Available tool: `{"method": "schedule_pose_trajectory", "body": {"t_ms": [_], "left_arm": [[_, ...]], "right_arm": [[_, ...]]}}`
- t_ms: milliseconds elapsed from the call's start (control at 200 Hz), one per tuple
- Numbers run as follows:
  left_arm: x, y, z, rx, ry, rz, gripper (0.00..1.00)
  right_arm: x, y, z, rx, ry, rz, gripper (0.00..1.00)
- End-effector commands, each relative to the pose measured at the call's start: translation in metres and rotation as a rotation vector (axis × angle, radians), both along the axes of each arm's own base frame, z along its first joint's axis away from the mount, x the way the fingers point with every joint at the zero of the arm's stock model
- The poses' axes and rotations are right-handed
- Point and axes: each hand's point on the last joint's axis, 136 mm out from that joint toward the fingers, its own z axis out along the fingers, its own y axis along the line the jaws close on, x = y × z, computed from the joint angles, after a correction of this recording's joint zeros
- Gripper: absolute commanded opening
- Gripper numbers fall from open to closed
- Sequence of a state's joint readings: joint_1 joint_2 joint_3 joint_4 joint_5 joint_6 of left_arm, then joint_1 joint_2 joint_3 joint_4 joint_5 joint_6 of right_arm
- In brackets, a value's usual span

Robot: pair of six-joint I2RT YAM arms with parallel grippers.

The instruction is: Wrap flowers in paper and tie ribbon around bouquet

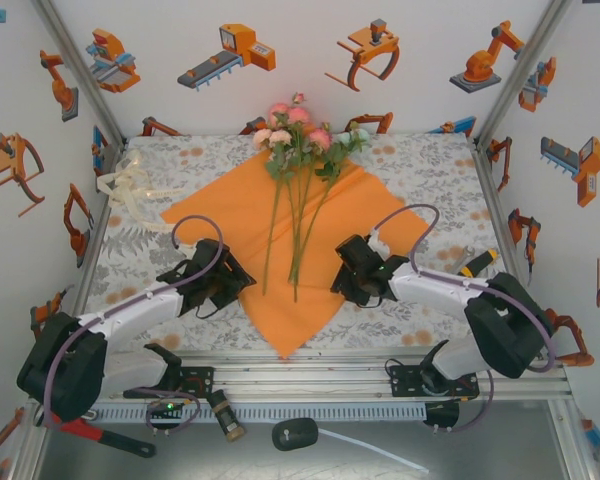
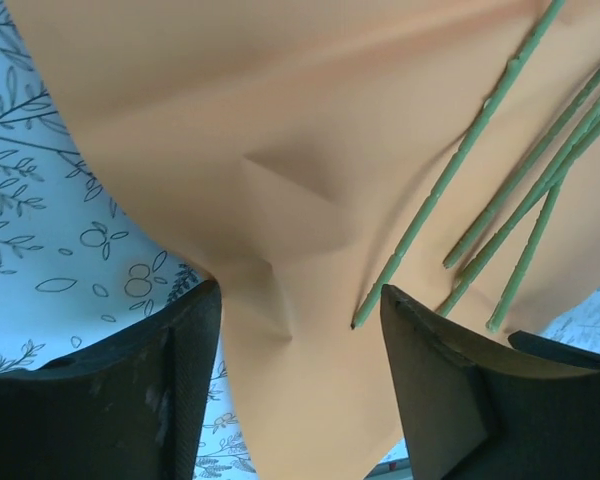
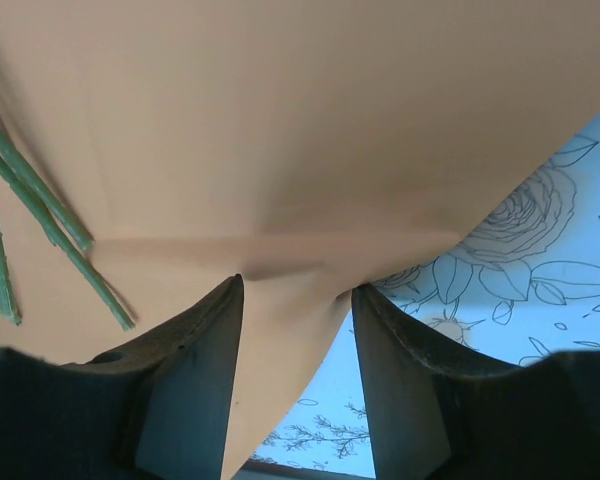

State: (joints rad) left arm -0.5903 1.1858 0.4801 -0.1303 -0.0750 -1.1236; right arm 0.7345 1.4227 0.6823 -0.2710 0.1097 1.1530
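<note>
The left pincer is straddling the paper at its lower-left edge, jaws parted, grasping nothing; the right pincer is doing likewise opposite. Wrapping seems barely begun: next, pinching and folding both edges over the flowers lying mid-sheet. The ribbon is waiting far-left.
</note>
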Motion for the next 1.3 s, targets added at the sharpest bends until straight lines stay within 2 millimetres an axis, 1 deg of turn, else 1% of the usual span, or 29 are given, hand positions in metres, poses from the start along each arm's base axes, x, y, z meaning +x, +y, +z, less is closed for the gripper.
{"method": "schedule_pose_trajectory", "body": {"t_ms": [0, 50, 110, 180, 265, 330, 380, 415, 421, 471, 526, 551, 596, 691, 756, 816, 916, 1006, 1136, 1221, 1292], "left_arm": [[0.006, -0.015, 0.008, -0.031, -0.042, -0.072, 0.57], [0.007, -0.019, 0.010, -0.043, -0.044, -0.088, 0.53], [0.008, -0.024, 0.013, -0.056, -0.047, -0.105, 0.49], [0.009, -0.030, 0.017, -0.071, -0.050, -0.124, 0.39], [0.010, -0.033, 0.020, -0.078, -0.051, -0.131, 0.29], [0.012, -0.034, 0.021, -0.074, -0.054, -0.130, 0.21], [0.013, -0.034, 0.020, -0.070, -0.047, -0.131, 0.13], [0.014, -0.036, 0.021, -0.073, -0.046, -0.132, 0.10], [0.015, -0.037, 0.021, -0.073, -0.047, -0.133, 0.10], [0.019, -0.040, 0.026, -0.085, -0.054, -0.134, 0.08], [0.023, -0.045, 0.029, -0.105, -0.055, -0.130, 0.08], [0.025, -0.047, 0.032, -0.115, -0.053, -0.125, 0.08], [0.029, -0.048, 0.034, -0.127, -0.042, -0.111, 0.08], [0.038, -0.051, 0.039, -0.140, -0.031, -0.091, 0.08], [0.045, -0.050, 0.040, -0.146, -0.022, -0.071, 0.08], [0.050, -0.050, 0.039, -0.155, -0.010, -0.057, 0.08], [0.057, -0.053, 0.038, -0.187, -0.002, -0.044, 0.08], [0.060, -0.059, 0.034, -0.214, 0.015, -0.048, 0.08], [0.061, -0.061, 0.028, -0.228, 0.034, -0.043, 0.08], [0.062, -0.060, 0.026, -0.229, 0.035, -0.036, 0.08], [0.061, -0.060, 0.026, -0.228, 0.035, -0.036, 0.08]], "right_arm": [[0.006, -0.024, -0.007, -0.053, -0.003, -0.038, 0.47], [0.011, -0.020, 0.000, -0.036, -0.032, 0.009, 0.49], [0.016, -0.017, 0.015, -0.051, -0.084, 0.086, 0.52], [0.021, -0.014, 0.036, -0.087, -0.164, 0.200, 0.56], [0.022, -0.007, 0.062, -0.124, -0.289, 0.392, 0.66], [0.021, -0.006, 0.077, -0.179, -0.379, 0.527, 0.78], [0.021, -0.004, 0.087, -0.228, -0.433, 0.634, 0.78], [0.024, -0.003, 0.097, -0.282, -0.476, 0.710, 0.78], [0.024, -0.003, 0.096, -0.292, -0.474, 0.723, 0.78], [0.025, 0.002, 0.105, -0.341, -0.522, 0.831, 0.77], [0.021, 0.010, 0.108, -0.353, -0.564, 0.947, 0.76], [0.017, 0.016, 0.109, -0.340, -0.586, 1.008, 0.76], [0.002, 0.030, 0.108, -0.293, -0.627, 1.152, 0.75], [-0.041, 0.055, 0.102, -0.156, -0.715, 1.425, 0.74], [-0.068, 0.067, 0.096, -0.091, -0.751, 1.552, 0.74], [-0.083, 0.072, 0.088, -0.079, -0.760, 1.631, 0.74], [-0.089, 0.080, 0.075, -0.116, -0.763, 1.676, 0.74], [-0.086, 0.085, 0.063, -0.188, -0.778, 1.691, 0.74], [-0.088, 0.090, 0.051, -0.249, -0.820, 1.742, 0.74], [-0.087, 0.098, 0.046, -0.276, -0.859, 1.739, 0.74], [-0.084, 0.100, 0.041, -0.329, -0.894, 1.721, 0.73]]}}
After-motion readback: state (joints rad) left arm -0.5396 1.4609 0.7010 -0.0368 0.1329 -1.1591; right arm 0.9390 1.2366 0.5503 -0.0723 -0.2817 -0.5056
